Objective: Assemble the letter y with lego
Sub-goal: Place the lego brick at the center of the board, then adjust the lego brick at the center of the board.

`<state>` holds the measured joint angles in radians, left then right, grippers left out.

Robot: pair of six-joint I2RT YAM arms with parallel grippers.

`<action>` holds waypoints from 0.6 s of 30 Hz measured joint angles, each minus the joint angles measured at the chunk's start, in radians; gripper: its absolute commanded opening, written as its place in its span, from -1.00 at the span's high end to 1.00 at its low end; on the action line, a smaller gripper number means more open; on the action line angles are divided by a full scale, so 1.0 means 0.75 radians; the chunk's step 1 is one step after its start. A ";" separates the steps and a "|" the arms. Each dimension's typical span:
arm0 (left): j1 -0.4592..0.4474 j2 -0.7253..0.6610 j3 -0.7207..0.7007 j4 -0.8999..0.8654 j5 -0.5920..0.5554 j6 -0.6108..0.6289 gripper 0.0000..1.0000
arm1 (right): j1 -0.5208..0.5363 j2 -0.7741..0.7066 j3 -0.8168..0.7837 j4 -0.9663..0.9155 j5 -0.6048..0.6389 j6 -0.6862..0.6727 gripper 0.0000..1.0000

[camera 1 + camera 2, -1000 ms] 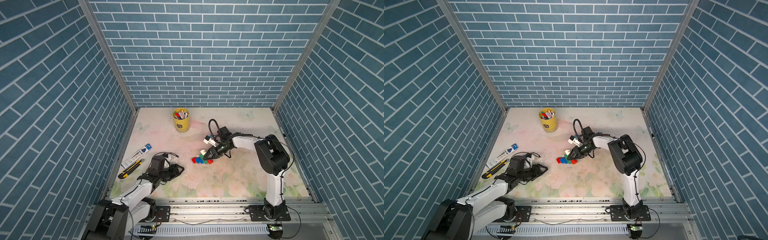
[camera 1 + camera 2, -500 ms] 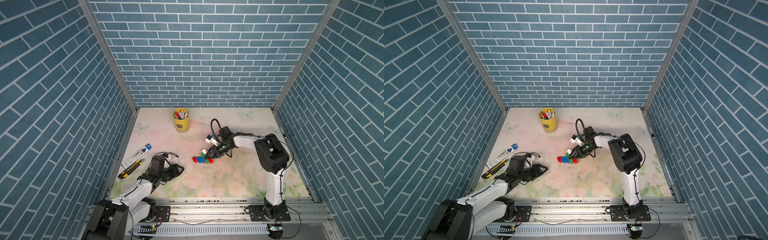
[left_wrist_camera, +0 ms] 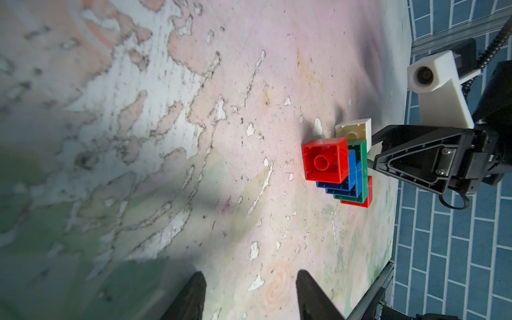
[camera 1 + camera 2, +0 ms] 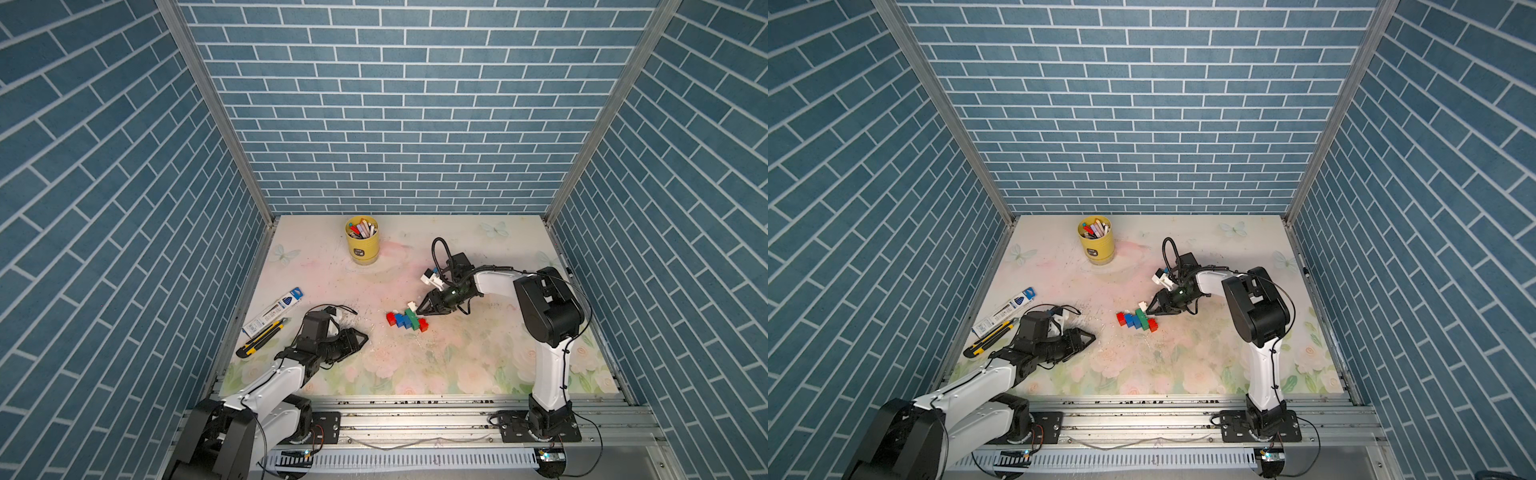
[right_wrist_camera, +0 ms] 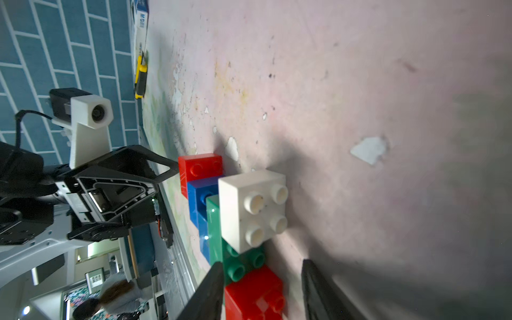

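**1. left gripper** [image 4: 360,338]: nearest the base rail, low over the worktop [image 4: 457,361] and well apart from the bricks. The jaws are partly open with nothing between them. No change over the last second.

**2. utility knife** [image 4: 262,338] and **pencil box** [image 4: 274,309]: by the left wall. Neither has moved.

**3. letter y** [image 4: 407,321]: mid-worktop, lying on its side with the studs facing the right arm.
- All six pieces of lego appear joined: far red brick [image 4: 390,318], two blue bricks [image 4: 400,320], green bar [image 4: 411,318], white brick [image 5: 252,206] and near red brick [image 5: 255,293].
- The white brick and the near red brick sit on the two ends of the green bar.
- It has shifted slightly to the right since a second ago.

**4. right gripper** [image 4: 420,311]: just beside the stud end of the letter.
- Change noted: a second ago it was pressed in over the bricks. It has since eased back a little and let go.
- The jaws now stand apart on either side of the near red brick.
- A gap shows on at least one side, so nothing is held.

**5. yellow cup** [image 4: 362,249]: holds pens, stands near the back wall, not involved.

**Assessment:** the release reads as one of the closing steps, and the letter looks complete and stands unsupported. What is left is probably for the right gripper to close again at the near red brick. The risk is a fingertip catching the near red brick and tipping or twisting the figure.
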<state>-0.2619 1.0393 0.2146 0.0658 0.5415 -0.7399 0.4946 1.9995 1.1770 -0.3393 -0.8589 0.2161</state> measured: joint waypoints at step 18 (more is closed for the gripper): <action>-0.039 0.005 0.067 -0.096 -0.034 0.011 -0.17 | 0.279 -0.366 -0.365 0.144 0.564 0.303 0.44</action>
<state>-0.2909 1.0431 0.2649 -0.0063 0.5163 -0.7319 0.7040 1.7248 0.9035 -0.2314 -0.4358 0.4435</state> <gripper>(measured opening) 0.577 0.286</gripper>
